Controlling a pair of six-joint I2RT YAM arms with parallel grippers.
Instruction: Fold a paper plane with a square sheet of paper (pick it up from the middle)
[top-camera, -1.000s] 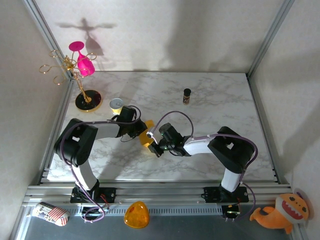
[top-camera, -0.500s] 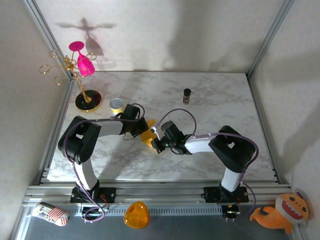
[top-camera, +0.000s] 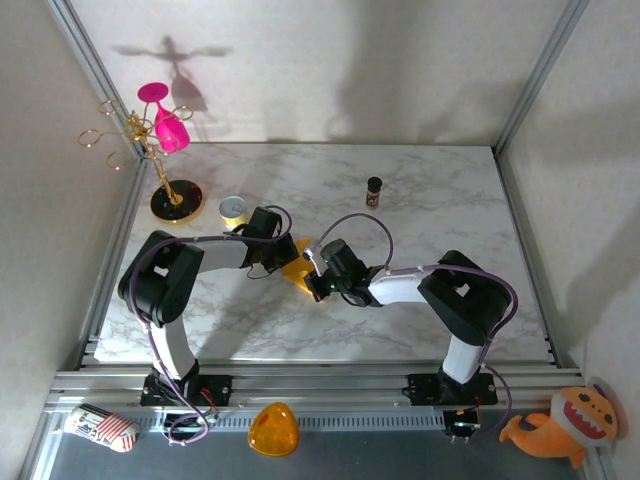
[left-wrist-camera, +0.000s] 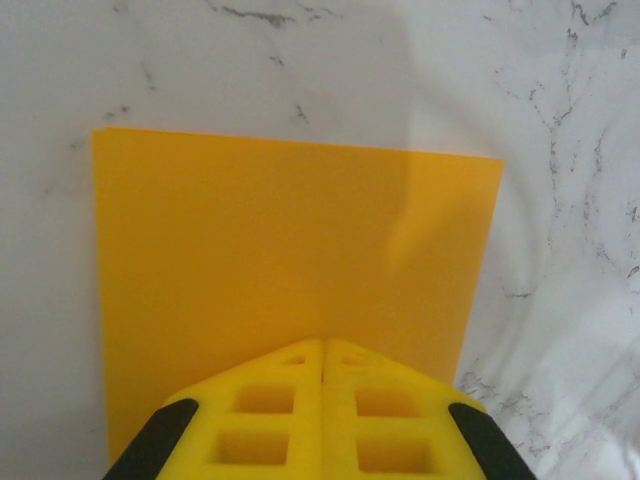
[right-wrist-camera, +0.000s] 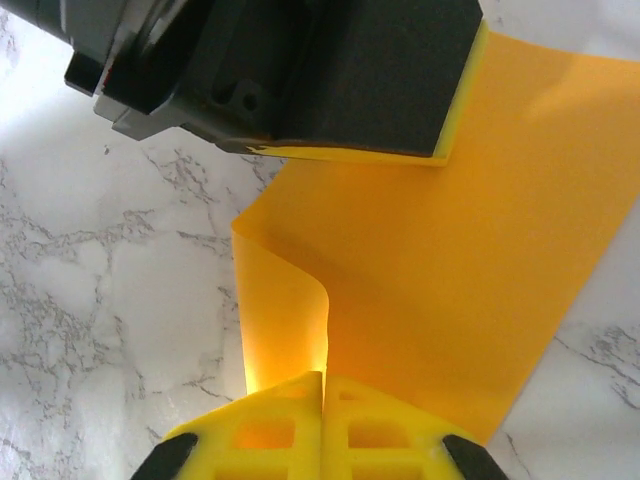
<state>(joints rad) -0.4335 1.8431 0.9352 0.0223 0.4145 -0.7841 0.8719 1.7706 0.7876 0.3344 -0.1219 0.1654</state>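
The square sheet of paper is orange-yellow and lies mid-table between my two grippers. In the left wrist view the sheet spreads flat ahead, and my left gripper is shut with its tips down on it; I cannot tell whether paper is pinched. From the right wrist, the sheet has one edge curled up into a raised fold. My right gripper is shut on that fold. The left gripper sits on the sheet's far side. From above, the left gripper and right gripper nearly meet.
A gold rack holding a pink glass stands at the back left, with a small yellow tin beside it. A small dark bottle stands at the back centre. An orange dome lies below the table's front rail.
The left gripper's jaws have closed fully over the sheet. The right gripper has slid up and slightly right, and less of the sheet shows from above.
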